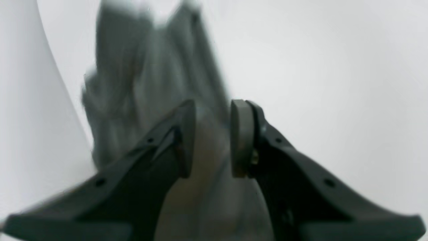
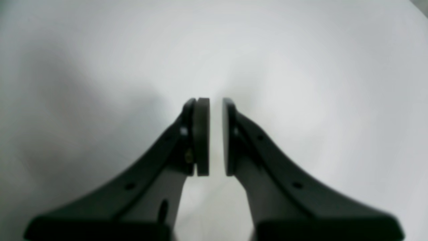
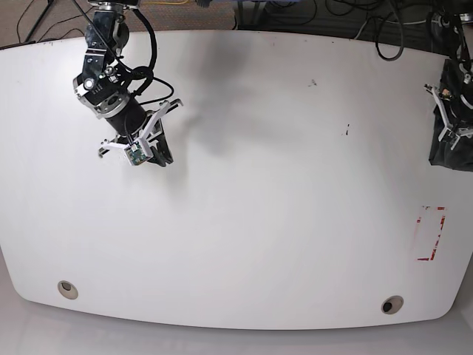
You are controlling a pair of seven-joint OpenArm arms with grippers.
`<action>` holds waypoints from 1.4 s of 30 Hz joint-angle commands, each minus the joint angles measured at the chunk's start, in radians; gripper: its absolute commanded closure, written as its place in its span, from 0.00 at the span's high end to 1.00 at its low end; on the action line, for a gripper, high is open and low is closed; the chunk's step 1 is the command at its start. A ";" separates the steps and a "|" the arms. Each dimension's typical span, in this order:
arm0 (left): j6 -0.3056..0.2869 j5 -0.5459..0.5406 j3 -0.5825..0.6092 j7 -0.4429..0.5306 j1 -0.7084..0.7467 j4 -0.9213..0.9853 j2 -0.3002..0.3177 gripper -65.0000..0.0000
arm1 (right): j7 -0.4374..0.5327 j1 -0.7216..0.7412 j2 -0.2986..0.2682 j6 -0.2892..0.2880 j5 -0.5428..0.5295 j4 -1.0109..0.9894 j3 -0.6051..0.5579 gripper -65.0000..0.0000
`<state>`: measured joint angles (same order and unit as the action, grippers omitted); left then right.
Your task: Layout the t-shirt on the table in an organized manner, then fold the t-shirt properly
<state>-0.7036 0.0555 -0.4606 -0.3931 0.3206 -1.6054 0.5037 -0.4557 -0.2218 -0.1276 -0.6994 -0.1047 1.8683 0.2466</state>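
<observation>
White table (image 3: 244, 222) fills the base view; your dark grey t-shirt (image 3: 452, 157) is bunched at its right edge, partly cut off by the frame. Whole spread is near the left arm, well apart from the right one. So the left arm is the nearer by far, and I'd give it the first move.

Left wrist view: the cloth runs as a creased strip from bottom centre up toward upper left, long axis leaning that way, white surface on both sides. It lies beneath and beyond the left gripper (image 1: 213, 139), so your reach is down and forward along the strip, not sideways. View is blurred and the base view crops that side, so take contact with the cloth as unconfirmed.

Right gripper (image 2: 216, 137) is over bare white, t-shirt across the table toward the left arm. If you want both arms on it, the left probably has to drag it inward first.

Fingers, left: parted by a moderate gap, cloth visible between and behind them, no pinch that I can see. Fingers, right: a narrow slot between the pads (image 2: 203, 137), nothing in it, nothing touched.
</observation>
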 commanded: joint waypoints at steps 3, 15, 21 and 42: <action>0.005 -0.015 -0.008 0.188 0.025 -0.079 -0.076 0.24 | 0.180 -0.029 -0.005 0.010 0.069 -0.052 0.006 0.09; 0.126 -0.015 0.003 0.529 0.102 -0.118 -0.323 0.24 | 0.553 -0.193 -0.005 0.154 0.104 -0.175 0.029 0.09; 0.126 -0.015 0.009 0.570 0.220 -0.197 -0.411 0.24 | 0.596 -0.317 -0.004 0.169 0.101 -0.155 0.035 0.09; 0.126 -0.026 0.009 0.580 0.805 -0.303 -0.592 0.24 | 0.599 -0.881 -0.001 0.166 -0.100 -0.066 0.026 0.09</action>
<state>-0.5755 0.0521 -0.4488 0.1532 1.0679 -1.8950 -0.0906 0.1200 -1.0458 -0.1253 -0.5213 -0.1886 1.7824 0.2726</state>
